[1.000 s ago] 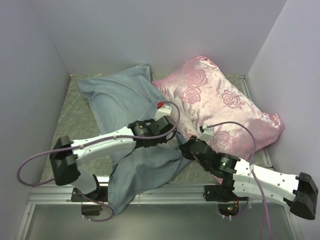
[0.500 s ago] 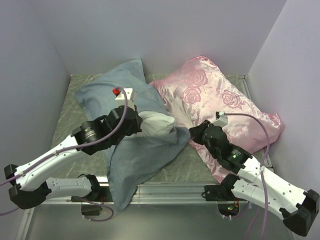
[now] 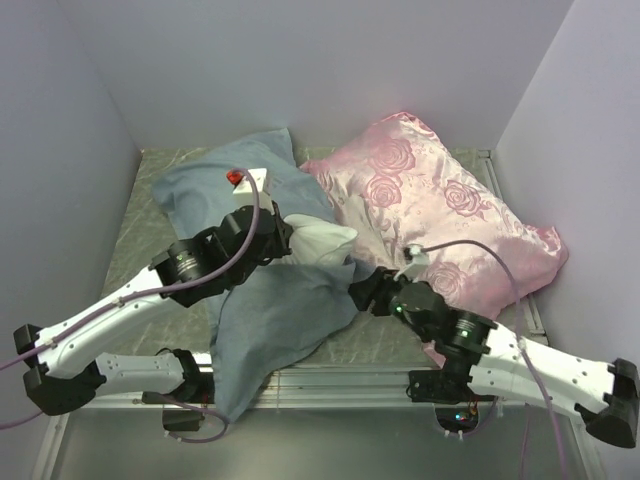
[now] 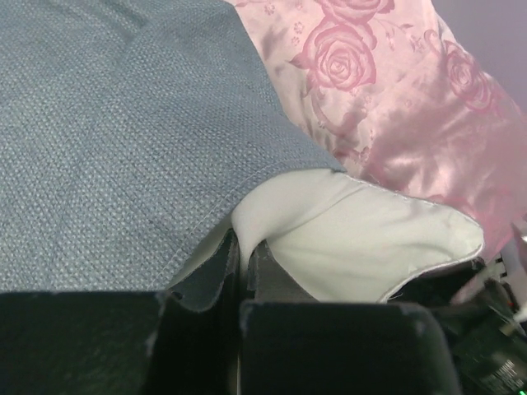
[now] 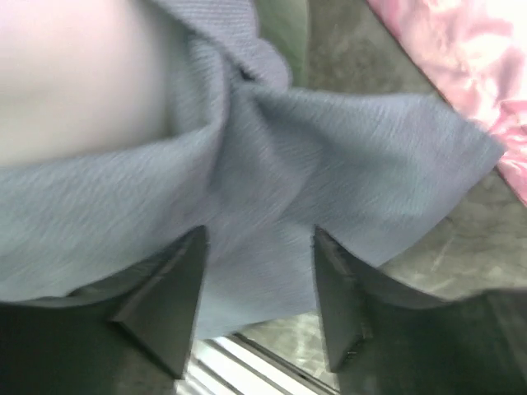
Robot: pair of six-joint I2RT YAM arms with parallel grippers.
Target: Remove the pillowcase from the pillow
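Right gripper (image 5: 259,247) has just sprung its fingers apart, dropping the pillowcase (image 3: 285,310); left gripper (image 4: 244,259) stays pinched on the half-bared pillow (image 4: 354,239).

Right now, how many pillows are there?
2: the white pillow, poking out of the pillowcase in the middle, and the pink cushion at the back right. The pillowcase may hide more.

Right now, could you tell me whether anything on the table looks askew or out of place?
The pillowcase lies crumpled, one flap draped over the near edge of the table, and a white pillow corner pokes out of its opening beside the pink cushion.
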